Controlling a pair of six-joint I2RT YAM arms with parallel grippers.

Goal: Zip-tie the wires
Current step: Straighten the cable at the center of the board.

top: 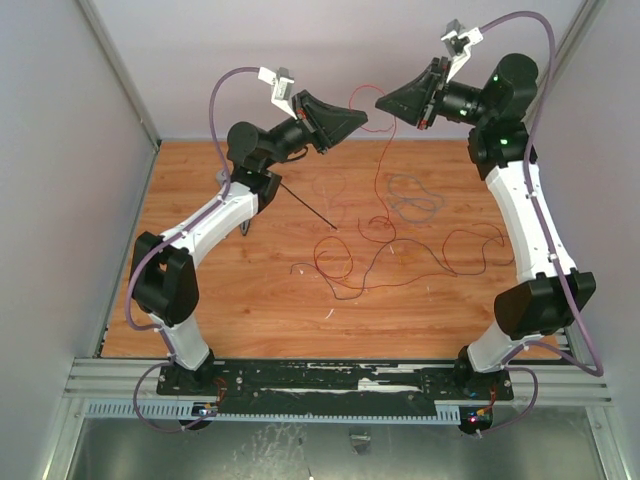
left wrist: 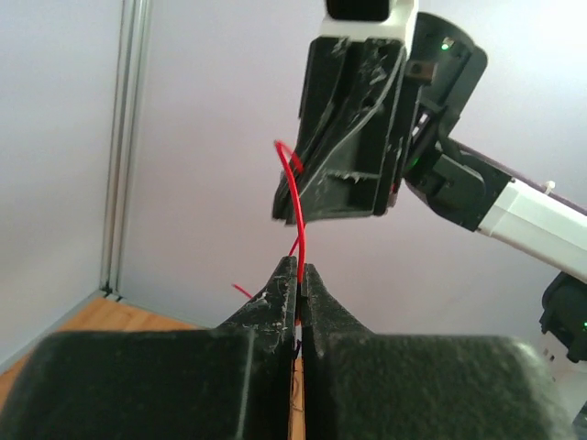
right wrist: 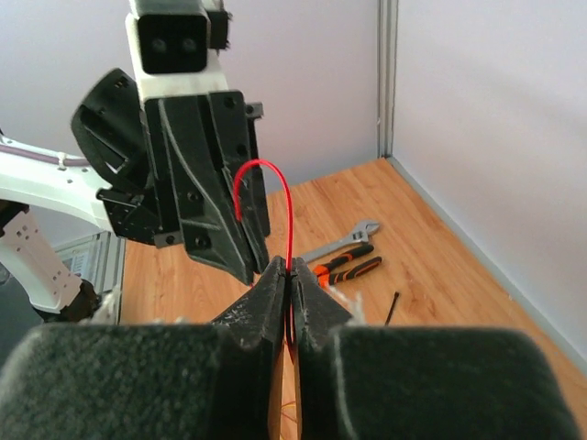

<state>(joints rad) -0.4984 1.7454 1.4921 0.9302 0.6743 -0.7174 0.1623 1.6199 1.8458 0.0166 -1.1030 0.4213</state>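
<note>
1 thin red wire (right wrist: pixel 289 211), arched, in right pincer (right wrist: pixel 286 270)

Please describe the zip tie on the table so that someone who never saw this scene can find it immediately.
On the wooden table, find the white link of the left arm near the far side. Just right of it lies the zip tie, pointing diagonally toward the wires. It alone is dark, thin and perfectly straight; the wires all curl.

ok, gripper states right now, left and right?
Left gripper: closed, holding a red wire.
Right gripper: closed, holding the same red wire.
</note>
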